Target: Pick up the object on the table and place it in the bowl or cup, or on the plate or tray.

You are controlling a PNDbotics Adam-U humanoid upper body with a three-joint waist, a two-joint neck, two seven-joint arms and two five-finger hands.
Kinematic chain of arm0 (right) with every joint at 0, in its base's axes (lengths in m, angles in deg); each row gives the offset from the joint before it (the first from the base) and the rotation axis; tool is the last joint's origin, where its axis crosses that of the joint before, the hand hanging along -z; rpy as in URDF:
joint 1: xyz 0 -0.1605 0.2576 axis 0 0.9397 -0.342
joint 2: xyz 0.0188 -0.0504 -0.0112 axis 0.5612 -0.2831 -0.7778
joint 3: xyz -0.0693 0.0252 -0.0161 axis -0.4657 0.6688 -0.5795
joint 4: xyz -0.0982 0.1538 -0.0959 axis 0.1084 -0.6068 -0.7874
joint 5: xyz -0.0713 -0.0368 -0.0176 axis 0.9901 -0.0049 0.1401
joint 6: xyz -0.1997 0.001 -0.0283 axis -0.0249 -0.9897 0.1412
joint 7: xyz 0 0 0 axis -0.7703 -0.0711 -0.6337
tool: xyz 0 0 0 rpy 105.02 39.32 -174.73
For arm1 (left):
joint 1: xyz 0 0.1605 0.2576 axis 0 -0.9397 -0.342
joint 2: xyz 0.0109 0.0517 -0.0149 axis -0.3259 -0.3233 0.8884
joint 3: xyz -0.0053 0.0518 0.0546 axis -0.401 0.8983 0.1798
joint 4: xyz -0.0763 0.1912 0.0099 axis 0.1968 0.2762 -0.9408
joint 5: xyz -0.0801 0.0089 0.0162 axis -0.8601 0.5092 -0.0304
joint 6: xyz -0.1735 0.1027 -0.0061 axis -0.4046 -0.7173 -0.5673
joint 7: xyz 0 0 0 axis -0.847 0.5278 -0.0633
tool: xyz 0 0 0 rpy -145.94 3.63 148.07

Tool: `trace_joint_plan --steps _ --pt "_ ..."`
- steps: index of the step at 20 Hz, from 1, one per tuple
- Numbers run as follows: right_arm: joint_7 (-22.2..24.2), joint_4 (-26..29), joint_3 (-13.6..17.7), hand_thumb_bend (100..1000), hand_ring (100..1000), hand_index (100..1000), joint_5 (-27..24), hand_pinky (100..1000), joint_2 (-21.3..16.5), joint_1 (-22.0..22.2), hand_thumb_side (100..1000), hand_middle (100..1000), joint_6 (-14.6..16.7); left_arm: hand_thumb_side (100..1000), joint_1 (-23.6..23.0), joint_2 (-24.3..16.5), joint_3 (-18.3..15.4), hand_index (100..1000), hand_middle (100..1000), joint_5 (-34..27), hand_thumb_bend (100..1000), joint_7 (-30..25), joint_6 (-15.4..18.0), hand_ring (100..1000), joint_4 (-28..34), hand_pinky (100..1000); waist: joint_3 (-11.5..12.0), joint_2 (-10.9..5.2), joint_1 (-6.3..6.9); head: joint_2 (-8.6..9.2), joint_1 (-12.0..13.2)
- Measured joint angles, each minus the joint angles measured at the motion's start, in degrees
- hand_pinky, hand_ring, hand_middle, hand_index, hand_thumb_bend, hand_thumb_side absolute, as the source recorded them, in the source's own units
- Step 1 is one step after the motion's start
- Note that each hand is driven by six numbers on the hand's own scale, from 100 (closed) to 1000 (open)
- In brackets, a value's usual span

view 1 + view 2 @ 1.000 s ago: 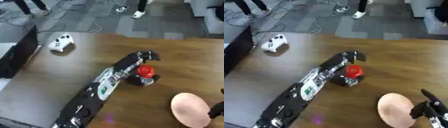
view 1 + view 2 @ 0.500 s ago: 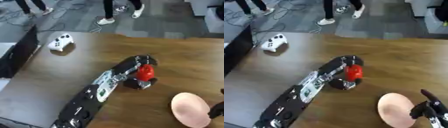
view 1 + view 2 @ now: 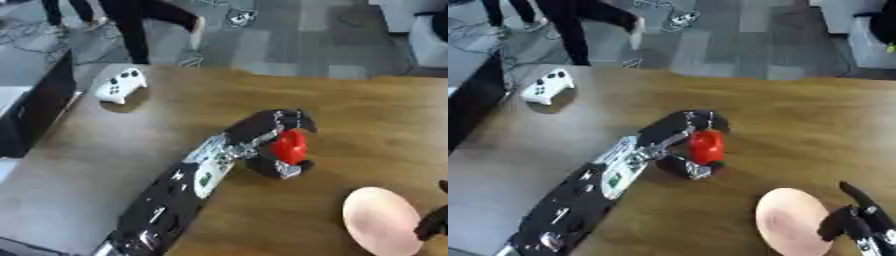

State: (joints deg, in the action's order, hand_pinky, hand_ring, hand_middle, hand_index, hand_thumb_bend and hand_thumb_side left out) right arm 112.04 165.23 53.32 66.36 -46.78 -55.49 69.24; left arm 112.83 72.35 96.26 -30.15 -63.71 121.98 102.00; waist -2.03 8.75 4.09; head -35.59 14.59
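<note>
Left hand (image 3: 278, 131) is curled round the red thing (image 3: 290, 146), about mid-surface, thumb under it and fingers over the top. Can't really tell if it's lifted clear of the wood or just touching. The pink plate (image 3: 787, 225) sits near the front right corner, well apart from the red thing. Right hand (image 3: 857, 225) hovers just beside the plate's right rim, fingers relaxed and pointing up. White controller (image 3: 119, 85) is off by the far left corner.

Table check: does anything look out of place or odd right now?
One thing: a white game controller lies near the table's far left corner, unrelated to the job. Otherwise nothing stands out: the left hand curls round the red object, and the pink plate sits empty by the right hand.
</note>
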Motion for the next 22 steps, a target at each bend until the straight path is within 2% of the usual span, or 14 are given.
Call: trace_joint_plan --steps 11,22 --pt "0.4 0.0 0.0 100 563 1000 0.2 535 0.0 0.0 846 555 0.1 659 1.6 1.3 -1.0 820 754 0.4 293 0.3 -0.8 737 -2.4 554 -0.3 0.25 0.1 0.02 0.0" --pt "0.7 0.0 -0.3 100 563 1000 0.6 535 0.1 -0.5 847 554 0.2 690 1.7 2.5 -3.0 823 755 7.1 281 1.7 -1.9 738 -7.4 555 -1.0 0.73 0.14 0.46 0.0"
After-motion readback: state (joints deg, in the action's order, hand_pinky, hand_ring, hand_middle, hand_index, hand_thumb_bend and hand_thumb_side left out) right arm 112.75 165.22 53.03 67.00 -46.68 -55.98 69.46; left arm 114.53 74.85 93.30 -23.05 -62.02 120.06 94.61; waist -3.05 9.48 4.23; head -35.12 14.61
